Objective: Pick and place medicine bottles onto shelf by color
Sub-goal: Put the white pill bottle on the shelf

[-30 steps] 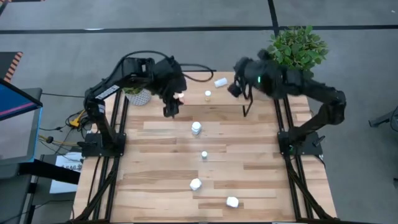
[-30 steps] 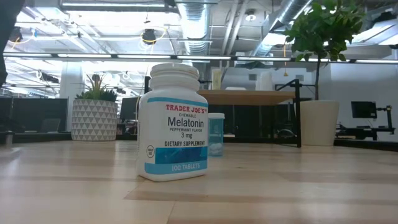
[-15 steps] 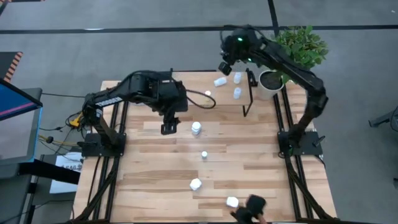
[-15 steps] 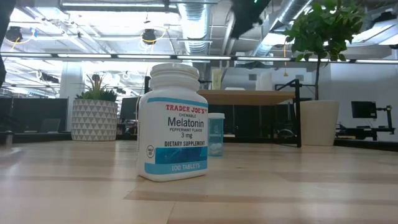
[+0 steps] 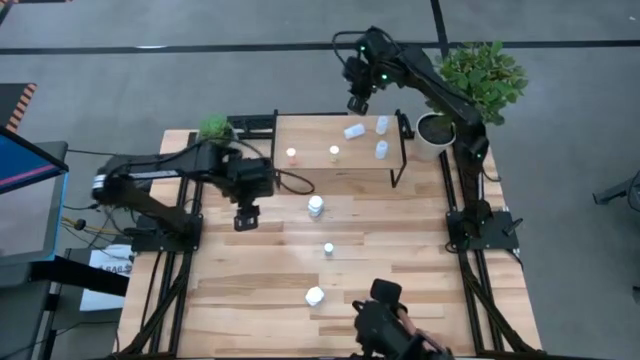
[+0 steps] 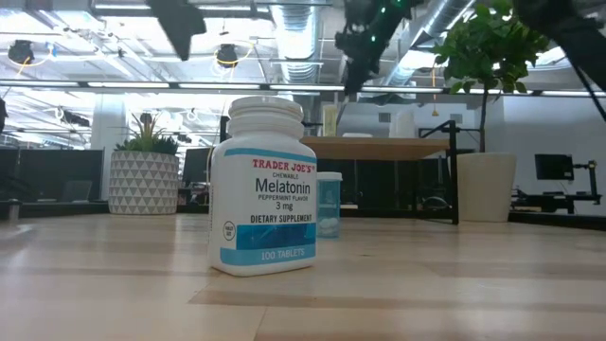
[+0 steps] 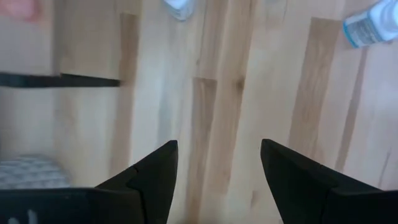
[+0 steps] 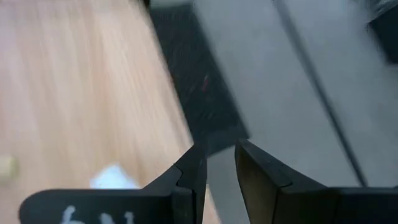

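The light-wood table (image 5: 400, 250) stands on grey floor; the low view looks into an office with ceiling ducts, a patterned planter (image 6: 143, 182) and a leafy plant (image 6: 492, 47). The left gripper (image 5: 245, 216) hangs near the table's left edge, jaws spread and empty. The shelf (image 5: 335, 140) at the far edge carries an orange bottle (image 5: 291, 155), a yellow one (image 5: 334, 152) and three white bottles (image 5: 378, 137). Only the low view reads the melatonin bottle (image 6: 263, 186) label. The right gripper (image 5: 357, 103) hovers beyond the far edge, jaws narrowly parted, empty. Since half a second ago, the left arm has pulled back leftward, and a dark shape (image 5: 385, 325) covers the bottle at the near edge.
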Controlling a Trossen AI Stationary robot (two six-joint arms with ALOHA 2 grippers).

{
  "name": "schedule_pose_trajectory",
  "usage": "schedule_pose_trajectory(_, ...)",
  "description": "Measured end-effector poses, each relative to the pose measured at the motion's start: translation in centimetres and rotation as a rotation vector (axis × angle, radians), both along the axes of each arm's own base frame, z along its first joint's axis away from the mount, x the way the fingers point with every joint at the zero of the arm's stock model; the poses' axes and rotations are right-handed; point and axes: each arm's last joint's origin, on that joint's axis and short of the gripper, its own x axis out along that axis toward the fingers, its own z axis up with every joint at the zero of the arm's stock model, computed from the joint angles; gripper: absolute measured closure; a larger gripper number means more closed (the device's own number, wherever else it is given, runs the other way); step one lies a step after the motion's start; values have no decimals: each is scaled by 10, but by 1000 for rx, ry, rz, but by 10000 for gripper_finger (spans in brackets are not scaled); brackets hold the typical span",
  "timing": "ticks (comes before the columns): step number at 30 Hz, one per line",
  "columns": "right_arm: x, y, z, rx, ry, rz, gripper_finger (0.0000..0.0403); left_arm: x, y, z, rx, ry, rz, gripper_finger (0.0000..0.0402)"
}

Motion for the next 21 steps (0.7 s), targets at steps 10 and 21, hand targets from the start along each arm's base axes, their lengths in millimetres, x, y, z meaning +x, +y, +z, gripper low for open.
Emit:
schedule_pose_trajectory(10, -15, -2, -9, 127, 40, 99, 277, -60, -5, -51, -53, -368, 60, 186)
schedule_pose_trajectory(21, -3, 23, -13, 227, 68, 210, 156, -86, -6, -96, -59, -619, 65, 186)
